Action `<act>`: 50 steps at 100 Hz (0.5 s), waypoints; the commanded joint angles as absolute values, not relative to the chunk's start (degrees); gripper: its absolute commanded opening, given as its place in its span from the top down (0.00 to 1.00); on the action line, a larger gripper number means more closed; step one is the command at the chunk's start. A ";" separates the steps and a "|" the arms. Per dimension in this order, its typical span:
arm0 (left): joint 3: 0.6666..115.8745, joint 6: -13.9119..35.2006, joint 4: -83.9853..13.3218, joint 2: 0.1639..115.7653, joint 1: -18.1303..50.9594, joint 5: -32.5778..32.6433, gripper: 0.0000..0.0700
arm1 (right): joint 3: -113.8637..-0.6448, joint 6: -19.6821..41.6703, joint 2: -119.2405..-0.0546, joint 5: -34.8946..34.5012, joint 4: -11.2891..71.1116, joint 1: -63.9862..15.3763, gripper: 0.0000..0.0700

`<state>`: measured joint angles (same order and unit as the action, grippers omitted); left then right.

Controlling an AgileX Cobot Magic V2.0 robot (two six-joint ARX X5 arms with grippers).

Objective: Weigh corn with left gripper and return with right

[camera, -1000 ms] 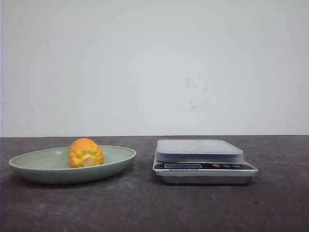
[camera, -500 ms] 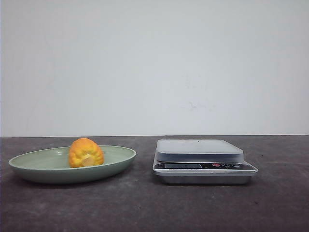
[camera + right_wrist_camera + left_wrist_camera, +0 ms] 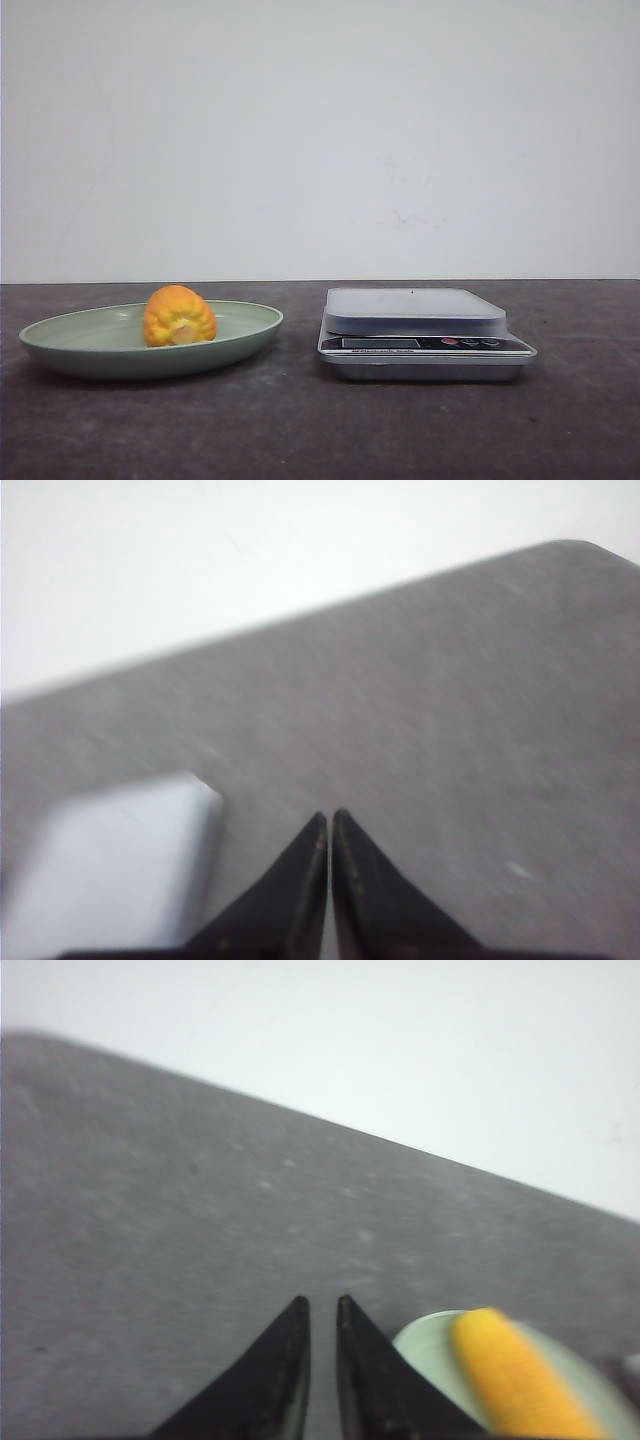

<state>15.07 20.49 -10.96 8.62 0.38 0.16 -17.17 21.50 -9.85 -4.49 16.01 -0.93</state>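
The corn [image 3: 179, 316], a stubby yellow-orange cob piece with its pale cut end facing me, lies in a pale green plate [image 3: 60, 345] at the left of the table. A silver scale [image 3: 415, 310] stands to the right of the plate with nothing on its platform. Neither gripper shows in the front view. In the left wrist view, my left gripper [image 3: 321, 1303] hangs over bare table beside the plate [image 3: 425, 1340] and corn [image 3: 510, 1380], its fingers a narrow gap apart and empty. My right gripper [image 3: 329, 815] is shut on nothing, beside the scale [image 3: 110, 860].
The dark grey table [image 3: 300, 430] runs back to a white wall [image 3: 320, 140]. Plate and scale sit side by side with a small gap between them. The table's rounded corner [image 3: 590, 550] shows in the right wrist view.
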 commanded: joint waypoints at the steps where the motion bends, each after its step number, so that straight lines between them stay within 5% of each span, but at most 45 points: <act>1: 24.10 21.26 -10.63 13.19 0.51 -0.10 0.98 | -24.10 23.77 -15.57 -4.60 18.06 -1.45 1.00; 17: 42.63 16.29 -16.88 26.26 0.51 -3.16 0.98 | -39.42 18.00 -26.46 -6.55 21.71 -1.54 0.98; 22: 47.44 15.16 -18.90 29.69 0.51 -4.95 0.89 | -43.48 17.02 -29.04 -7.22 23.14 -1.56 0.85; 34: 55.33 14.24 -22.35 34.94 1.30 -6.70 0.41 | -50.43 14.57 -33.52 -8.19 26.11 -1.89 0.34; 50: 59.81 13.87 -23.20 39.00 4.73 -7.88 0.39 | -55.31 13.76 -36.34 -10.98 30.35 -3.07 0.31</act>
